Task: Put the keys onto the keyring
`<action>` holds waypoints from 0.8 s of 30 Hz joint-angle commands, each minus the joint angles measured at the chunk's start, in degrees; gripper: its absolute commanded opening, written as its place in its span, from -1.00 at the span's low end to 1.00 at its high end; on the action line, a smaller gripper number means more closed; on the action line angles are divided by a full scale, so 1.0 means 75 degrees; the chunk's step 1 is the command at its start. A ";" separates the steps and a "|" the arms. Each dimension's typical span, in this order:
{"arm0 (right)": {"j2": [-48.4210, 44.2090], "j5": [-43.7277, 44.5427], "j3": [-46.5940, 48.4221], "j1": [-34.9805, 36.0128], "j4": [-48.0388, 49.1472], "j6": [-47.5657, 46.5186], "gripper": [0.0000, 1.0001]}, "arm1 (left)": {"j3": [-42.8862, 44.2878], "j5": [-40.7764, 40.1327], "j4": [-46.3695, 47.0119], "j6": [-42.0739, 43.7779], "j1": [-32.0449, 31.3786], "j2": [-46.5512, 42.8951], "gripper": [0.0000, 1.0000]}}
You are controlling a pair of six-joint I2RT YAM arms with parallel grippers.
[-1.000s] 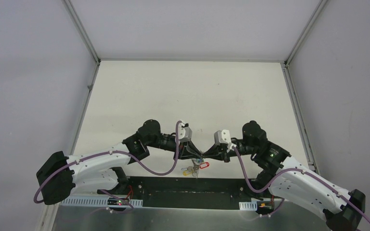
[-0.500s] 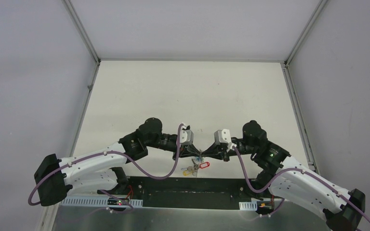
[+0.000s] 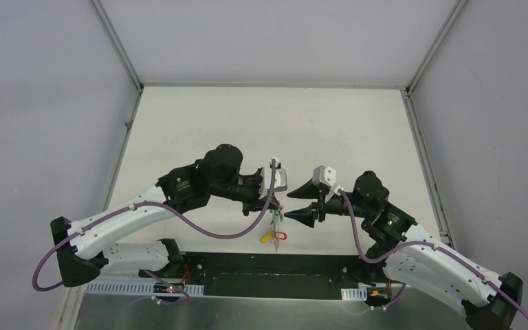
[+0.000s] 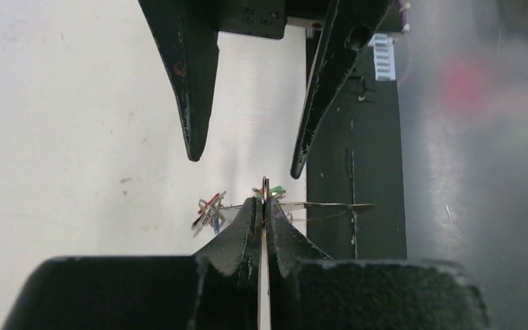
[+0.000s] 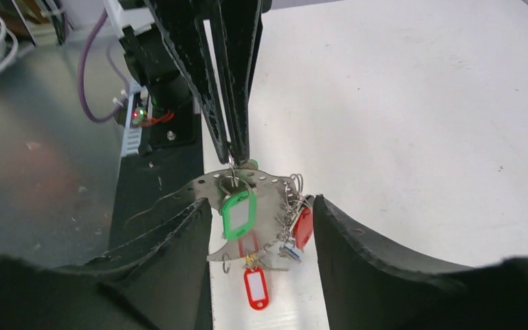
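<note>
My left gripper (image 3: pixel 273 208) is shut on the top of the keyring (image 5: pixel 268 189), a grey metal piece with holes along its edge, which hangs well above the table. A green-tagged key (image 5: pixel 238 212) dangles from a small ring right below the left fingertips (image 5: pixel 237 155). A small blue-tagged key (image 5: pixel 290 251) hangs lower, among red tags (image 5: pixel 255 287). My right gripper (image 5: pixel 260 201) stands open, its two fingers to the right of the bundle and apart from it. In the left wrist view the left gripper (image 4: pixel 265 201) pinches thin metal, with the right fingers (image 4: pixel 192 137) spread wide beyond.
The white table (image 3: pixel 268 130) stretches far behind the arms. A black base plate (image 3: pixel 268 265) runs along the near edge just in front of the hanging bundle. Purple cables and a lit circuit board (image 5: pixel 144 113) sit by the left arm's base. Grey walls enclose the table.
The right gripper has opened and moved up, off the bundle. The left arm has swung up, carrying the keyring alone.
</note>
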 commanded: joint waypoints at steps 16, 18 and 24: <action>0.1036 -0.0297 -0.0476 0.0084 0.2964 0.2311 -0.29 | 0.2845 -0.2281 -0.3726 0.0491 -0.0977 0.1725 -1.00; 0.1103 -0.0331 -0.0565 0.0074 0.3023 0.2322 -0.30 | 0.2849 -0.2236 -0.3711 0.0499 -0.1027 0.1768 -1.00; 0.1339 -0.0540 -0.0700 0.0103 0.3412 0.2468 -0.33 | 0.2848 -0.2195 -0.3641 0.0485 -0.1073 0.1842 -1.00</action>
